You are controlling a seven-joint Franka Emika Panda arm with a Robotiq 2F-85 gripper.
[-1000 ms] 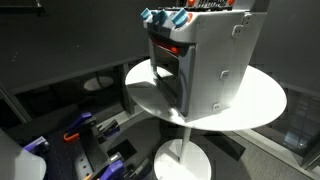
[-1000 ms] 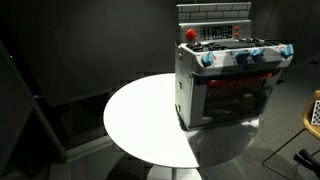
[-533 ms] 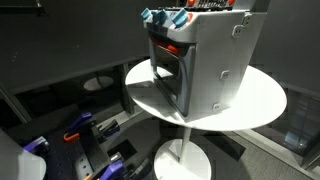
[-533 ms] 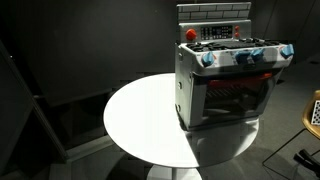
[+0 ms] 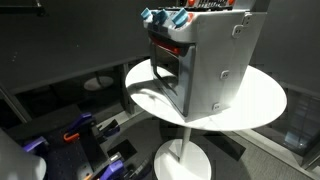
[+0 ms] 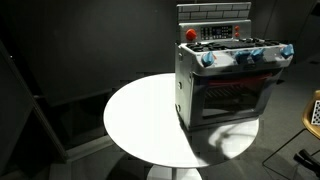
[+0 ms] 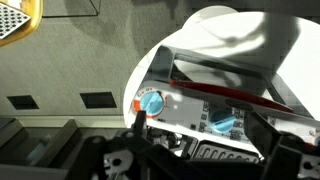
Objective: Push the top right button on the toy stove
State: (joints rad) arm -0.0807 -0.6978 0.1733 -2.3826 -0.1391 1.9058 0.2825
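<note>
The hand (image 7: pixel 195 135) appears only in the wrist view, at the lower edge, with its two dark fingers spread to either side of the frame and nothing between them; neither exterior view shows it, though the first shows part of the arm. It hangs above and in front of the toy stove (image 7: pixel 220 95), looking down on the front edge, a placement judged to suit a descent onto the controls. The counter (image 6: pixel 140 120) is a round white pedestal top, bare apart from the stove. In both exterior views the stove (image 5: pixel 205 60) stands upright near the counter's rim rather than at its centre, which is judged to bring its controls within reach. Its glass door (image 6: pixel 235 97) is closed, with the red-orange strip (image 7: pixel 220 88) above it. The control panel (image 6: pixel 215 32) rises at the back of the top, a red knob (image 6: pixel 190 34) beside it, and blue knobs (image 6: pixel 208 59) line the front upper edge. The top right button is too small to single out; no contact has been made yet. The room is dark, with a grey floor below.
</note>
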